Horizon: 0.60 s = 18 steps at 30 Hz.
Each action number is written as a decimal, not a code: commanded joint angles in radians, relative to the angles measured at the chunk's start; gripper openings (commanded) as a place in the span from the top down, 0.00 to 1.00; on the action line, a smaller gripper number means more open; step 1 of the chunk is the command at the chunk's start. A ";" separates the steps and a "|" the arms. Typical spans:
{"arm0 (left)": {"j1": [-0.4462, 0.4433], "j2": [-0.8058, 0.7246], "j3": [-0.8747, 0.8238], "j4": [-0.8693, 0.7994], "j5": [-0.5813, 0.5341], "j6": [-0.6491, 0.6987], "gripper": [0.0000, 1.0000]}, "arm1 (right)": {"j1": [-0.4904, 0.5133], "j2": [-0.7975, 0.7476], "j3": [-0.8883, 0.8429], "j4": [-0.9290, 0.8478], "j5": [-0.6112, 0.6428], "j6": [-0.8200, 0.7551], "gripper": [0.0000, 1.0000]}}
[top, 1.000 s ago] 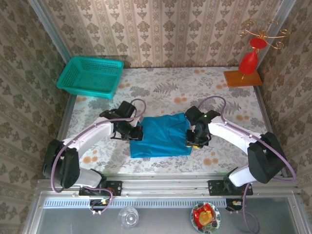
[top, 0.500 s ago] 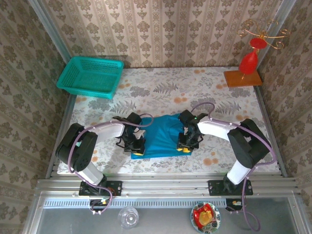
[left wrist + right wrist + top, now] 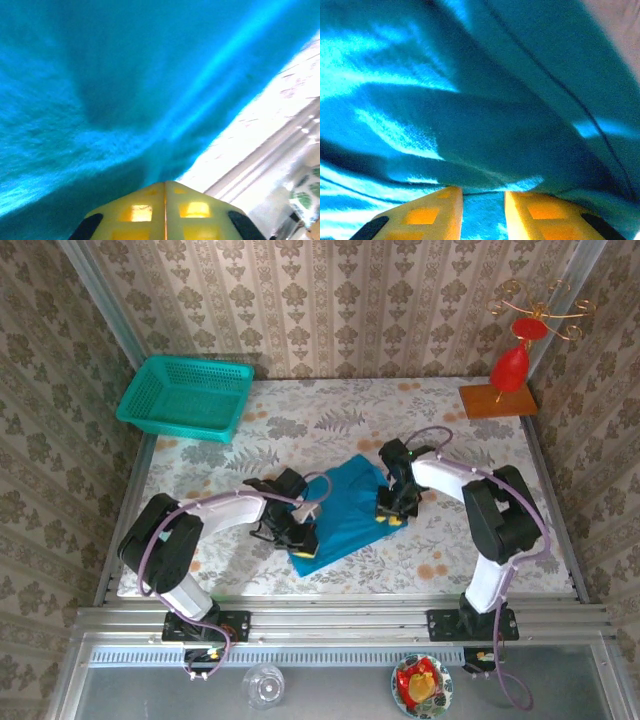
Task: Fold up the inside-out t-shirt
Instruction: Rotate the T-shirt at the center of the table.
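The inside-out t-shirt is a bright blue folded bundle lying slantwise at the middle of the table. My left gripper sits at its near left corner. In the left wrist view the yellow fingers are pressed together at the tip, and creases in the blue fabric run into it. My right gripper is at the shirt's right edge. In the right wrist view its jaws stand slightly apart with a fold of blue cloth filling the gap.
A teal mesh basket stands at the back left corner. A red ornament on an orange base stands at the back right. Patterned walls close in the table on three sides. A glass and a small bowl sit below the front rail.
The shirt went from a flat rectangle to a narrower, slanted bundle. My left gripper moved right and nearer with its corner. My right gripper moved back and inward along the right edge.
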 commanded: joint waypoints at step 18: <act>0.248 0.319 0.354 -0.149 -0.195 0.252 0.91 | 0.232 0.018 -0.048 0.177 -0.257 0.147 0.69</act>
